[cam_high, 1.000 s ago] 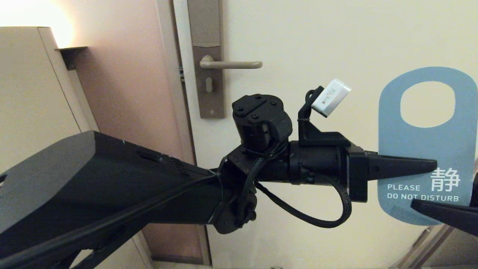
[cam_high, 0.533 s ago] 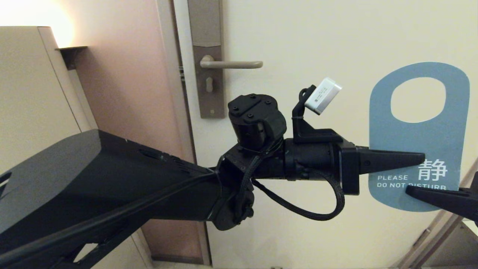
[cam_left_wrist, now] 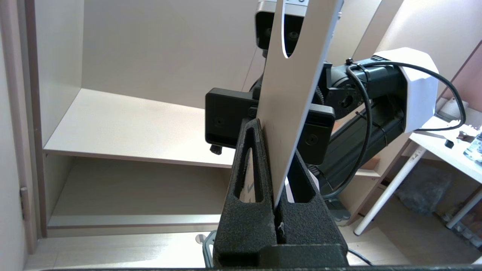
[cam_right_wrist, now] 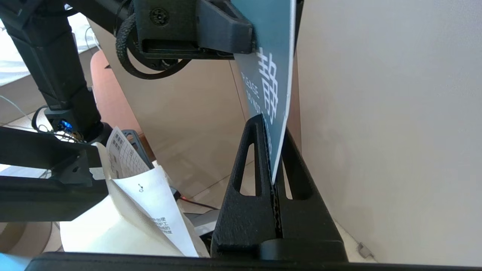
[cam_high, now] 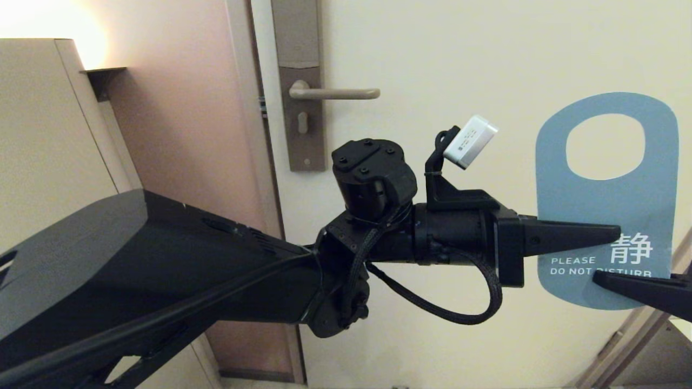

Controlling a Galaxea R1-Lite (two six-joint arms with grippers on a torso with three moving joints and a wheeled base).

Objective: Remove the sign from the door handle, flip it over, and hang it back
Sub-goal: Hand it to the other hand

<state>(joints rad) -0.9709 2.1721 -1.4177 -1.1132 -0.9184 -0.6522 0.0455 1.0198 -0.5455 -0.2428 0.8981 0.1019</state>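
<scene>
One sign (cam_high: 605,200), at 3 o'clock. One door handle (cam_high: 335,93), at 12 o'clock, on one lock plate (cam_high: 300,81). Two grippers: left gripper (cam_high: 616,234), right gripper (cam_high: 597,276). One door (cam_high: 459,54).

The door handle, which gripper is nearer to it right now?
Left. The left gripper sits below and right of the door handle, shut on the sign; the right gripper grips its right edge, farther away.

Sign (cam_high: 605,200): blue face with white lettering; reverse face (cam_left_wrist: 297,86) plain white. Door handle (cam_high: 332,93): beige-grey, on grey-brown lock plate (cam_high: 300,81). Door (cam_high: 459,65): cream. Left gripper (cam_high: 613,235) and right gripper (cam_high: 600,278): matte black, textured. Wall (cam_high: 184,108): pinkish brown.
</scene>
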